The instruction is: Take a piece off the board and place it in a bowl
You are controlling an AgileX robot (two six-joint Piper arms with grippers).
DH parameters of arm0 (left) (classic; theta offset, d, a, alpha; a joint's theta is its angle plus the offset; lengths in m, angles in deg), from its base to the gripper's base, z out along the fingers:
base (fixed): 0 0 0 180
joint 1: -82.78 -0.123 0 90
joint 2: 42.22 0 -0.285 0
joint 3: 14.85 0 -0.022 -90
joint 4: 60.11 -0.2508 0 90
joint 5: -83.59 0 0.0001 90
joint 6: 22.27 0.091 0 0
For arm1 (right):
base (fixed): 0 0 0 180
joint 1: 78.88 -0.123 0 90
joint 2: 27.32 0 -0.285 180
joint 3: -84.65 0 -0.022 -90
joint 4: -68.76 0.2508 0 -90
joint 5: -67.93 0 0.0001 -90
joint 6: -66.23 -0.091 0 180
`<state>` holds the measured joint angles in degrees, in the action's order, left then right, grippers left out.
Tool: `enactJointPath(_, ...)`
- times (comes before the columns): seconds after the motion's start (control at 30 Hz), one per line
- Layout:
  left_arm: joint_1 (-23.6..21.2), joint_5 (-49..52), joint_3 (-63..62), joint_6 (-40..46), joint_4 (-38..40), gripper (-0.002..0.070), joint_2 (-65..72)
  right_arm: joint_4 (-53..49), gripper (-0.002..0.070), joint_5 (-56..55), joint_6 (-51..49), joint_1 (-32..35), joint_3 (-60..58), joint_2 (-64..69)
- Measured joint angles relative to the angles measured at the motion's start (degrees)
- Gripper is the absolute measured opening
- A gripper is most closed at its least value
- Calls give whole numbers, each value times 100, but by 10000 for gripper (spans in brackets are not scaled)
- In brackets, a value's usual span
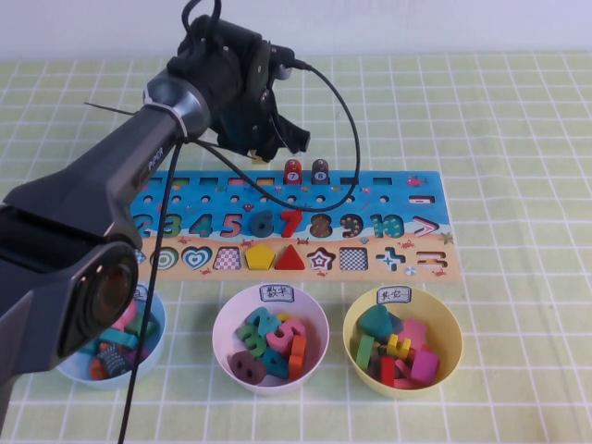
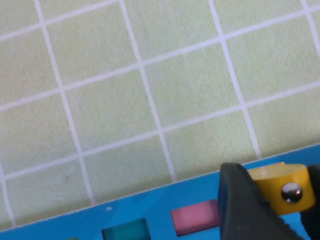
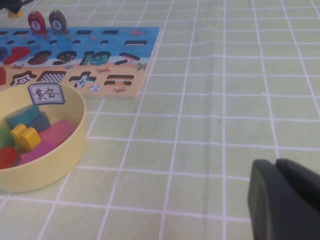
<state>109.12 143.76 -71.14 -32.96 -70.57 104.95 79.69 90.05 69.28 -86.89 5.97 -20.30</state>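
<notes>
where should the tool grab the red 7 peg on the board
Grip the red 7 peg across its flat faces near the rounded top, coming straight down: it stands upright, with the brown peg close beside. The left tool holds the yellow piece; the right tool is parked.

Left arm stretched forward, left gripper pointing down over the far edge of the board, fingers clamped on the yellow piece. Right gripper low above the table, fingers together.

Pale green tablecloth with white grid lines, covering whole tabletop; plain white wall behind; even, soft lighting.
</notes>
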Motion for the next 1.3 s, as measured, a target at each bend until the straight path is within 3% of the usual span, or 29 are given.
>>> enactJointPath(0.3, -9, 478, -219, 27, -22, 207, -124, 0, -17, 0, 0, 0, 0, 0)
enactJointPath(0.6, -9, 1042, 75, 836, 54, 207, -1298, 0, -17, 0, 0, 0, 0, 0)
enactJointPath(0.87, -9, 1072, 2608, 1199, 45, 207, -3286, 0, -17, 0, 0, 0, 0, 0)
enactJointPath(1.3, 133, -93, 7556, 28, 363, 207, -7484, 0, -17, 0, 0, 0, 0, 0)
